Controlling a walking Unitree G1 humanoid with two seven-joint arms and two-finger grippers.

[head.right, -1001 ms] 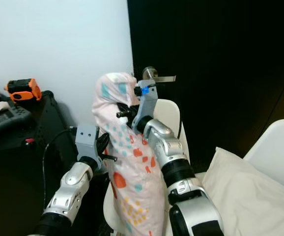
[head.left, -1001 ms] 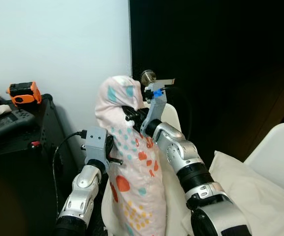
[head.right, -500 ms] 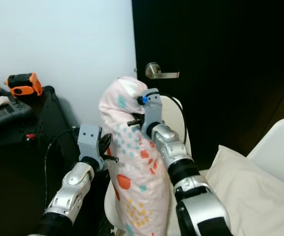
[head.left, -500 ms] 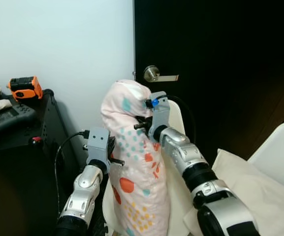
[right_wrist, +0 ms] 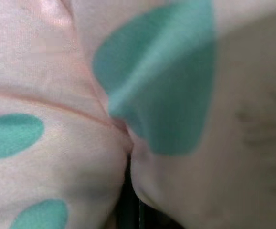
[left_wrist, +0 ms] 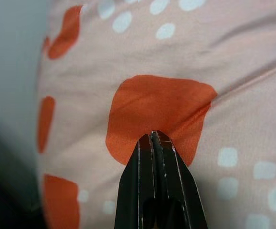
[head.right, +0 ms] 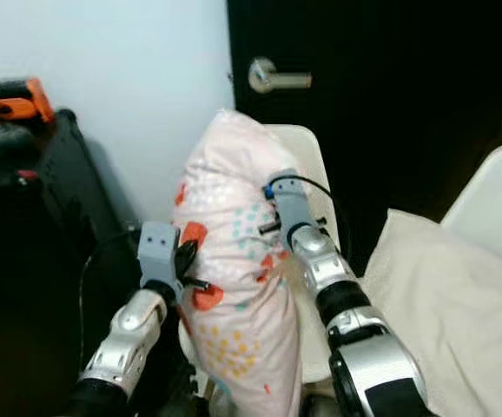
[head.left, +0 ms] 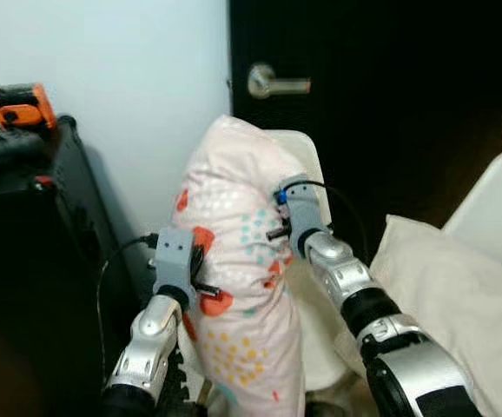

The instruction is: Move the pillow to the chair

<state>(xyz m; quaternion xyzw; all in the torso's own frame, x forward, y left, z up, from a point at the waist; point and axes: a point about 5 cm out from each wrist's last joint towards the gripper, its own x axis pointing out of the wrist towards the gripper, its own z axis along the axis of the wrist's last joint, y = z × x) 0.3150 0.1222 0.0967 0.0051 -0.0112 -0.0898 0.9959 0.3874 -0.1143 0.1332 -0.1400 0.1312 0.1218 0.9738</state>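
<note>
Left gripper (left_wrist: 153, 138) clenched on pillow (head.left: 238, 287) fabric at an orange patch; right gripper (head.left: 279, 233) pressed into its other side, can't tell fingers. Pillow upright, just in front of white chair (head.left: 307, 165). I'd keep the squeeze even, lower it onto seat. Door handle (head.left: 273, 82) above chair, black case (head.left: 25, 200) left, cream cushion (head.left: 446, 291) right w/ little room.

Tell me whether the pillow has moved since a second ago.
Yes. The pillow, pressed between the left gripper and the right gripper, has come down: its top was level with the door handle and now sits well below it, against the chair.
</note>
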